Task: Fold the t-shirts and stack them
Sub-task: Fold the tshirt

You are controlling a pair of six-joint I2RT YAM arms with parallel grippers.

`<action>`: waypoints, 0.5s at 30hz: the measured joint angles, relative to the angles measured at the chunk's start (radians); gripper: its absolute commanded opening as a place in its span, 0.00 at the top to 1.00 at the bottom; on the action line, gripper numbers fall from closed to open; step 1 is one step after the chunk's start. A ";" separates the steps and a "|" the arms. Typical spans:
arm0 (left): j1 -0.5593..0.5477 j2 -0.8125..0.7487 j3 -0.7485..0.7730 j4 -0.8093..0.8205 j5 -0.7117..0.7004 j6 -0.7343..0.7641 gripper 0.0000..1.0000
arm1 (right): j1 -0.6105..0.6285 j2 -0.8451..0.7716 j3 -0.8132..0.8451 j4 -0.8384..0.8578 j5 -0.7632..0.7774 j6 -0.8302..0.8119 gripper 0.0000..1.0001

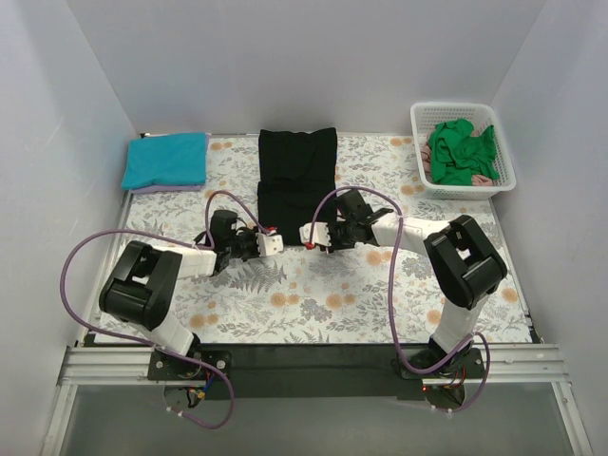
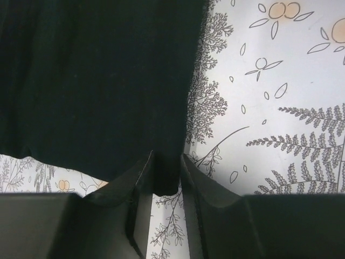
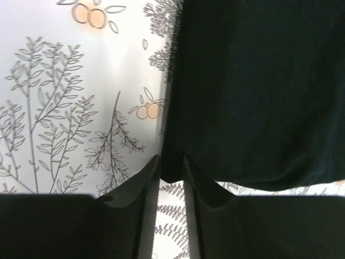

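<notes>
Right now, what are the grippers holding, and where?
Both pinch the black t-shirt at its near hem: left gripper the left corner, right gripper the right corner.

The right hand (image 3: 171, 159) reaches in from the bottom edge, its two dark fingers (image 3: 141, 191) rising to narrow tips with only a slim gap between them. The near right corner of the black t-shirt (image 3: 259, 86) sits in that gap, pinched between the tips. The shirt fills the upper right, its side edge running roughly level to the right of the hand and its hem climbing to the top of the view. To the left lies the pale fern-print bench cover (image 3: 64, 108), with small orange blossoms (image 3: 95, 14) near the top.
</notes>
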 measured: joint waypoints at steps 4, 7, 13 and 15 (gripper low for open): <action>0.000 0.021 0.012 0.000 -0.010 0.007 1.00 | 0.002 0.016 0.000 0.030 0.021 -0.002 0.99; 0.000 0.012 0.025 -0.037 -0.010 0.004 1.00 | 0.004 0.017 0.003 0.032 0.029 0.004 0.99; 0.000 -0.111 0.116 -0.228 0.021 -0.063 1.00 | 0.003 -0.028 0.031 -0.044 0.032 0.045 0.99; 0.000 -0.170 0.166 -0.297 0.039 -0.084 1.00 | 0.001 -0.048 0.076 -0.101 0.025 0.067 0.99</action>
